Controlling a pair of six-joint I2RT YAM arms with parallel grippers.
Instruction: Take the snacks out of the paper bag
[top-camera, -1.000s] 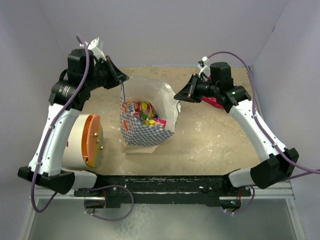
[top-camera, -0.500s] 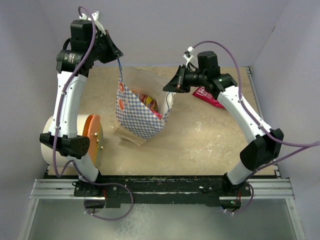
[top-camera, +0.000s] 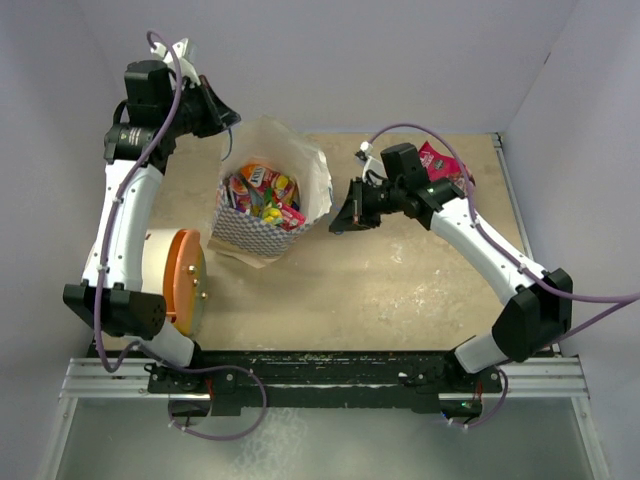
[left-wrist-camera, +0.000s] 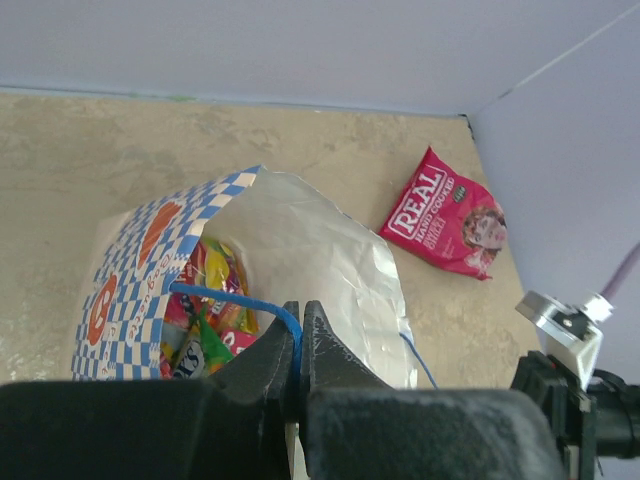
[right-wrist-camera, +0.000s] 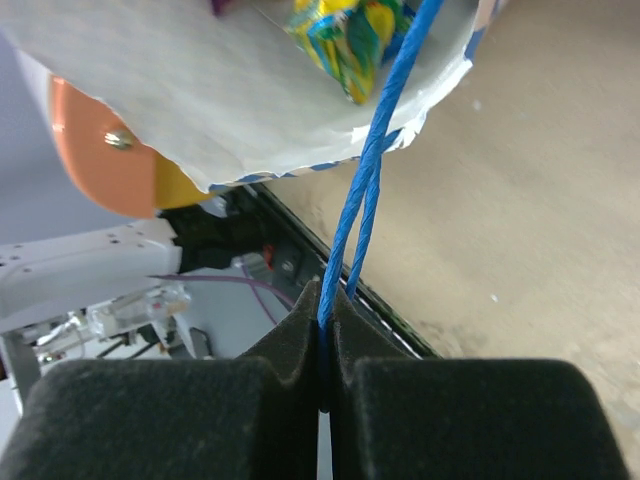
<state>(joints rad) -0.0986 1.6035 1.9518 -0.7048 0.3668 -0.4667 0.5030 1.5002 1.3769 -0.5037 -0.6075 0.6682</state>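
The white paper bag (top-camera: 305, 175) with its blue checkered band hangs tilted between my two grippers, mouth facing up. Several bright snacks (top-camera: 262, 195) lie inside it, also seen in the left wrist view as snacks (left-wrist-camera: 210, 300). My left gripper (top-camera: 232, 125) is shut on one blue cord handle (left-wrist-camera: 232, 298) at the back left of the bag (left-wrist-camera: 310, 240). Lower down on the bag's right, my right gripper (top-camera: 336, 220) is shut on the other blue cord handle (right-wrist-camera: 385, 140). One red snack packet (top-camera: 441, 162) lies on the table behind the right arm, shown as the red packet (left-wrist-camera: 445, 212).
A white cylinder with an orange lid (top-camera: 185, 280) lies on its side at the near left, close under the bag. Purple-grey walls close in the table (top-camera: 400, 280) at the back and on both sides. The black rail (top-camera: 320, 365) runs along the near edge.
Both arms have swung left with the bag, which has turned to show less of its checkered side and more of the snacks inside. The right gripper has dropped lower and nearer; the red packet now shows behind it.
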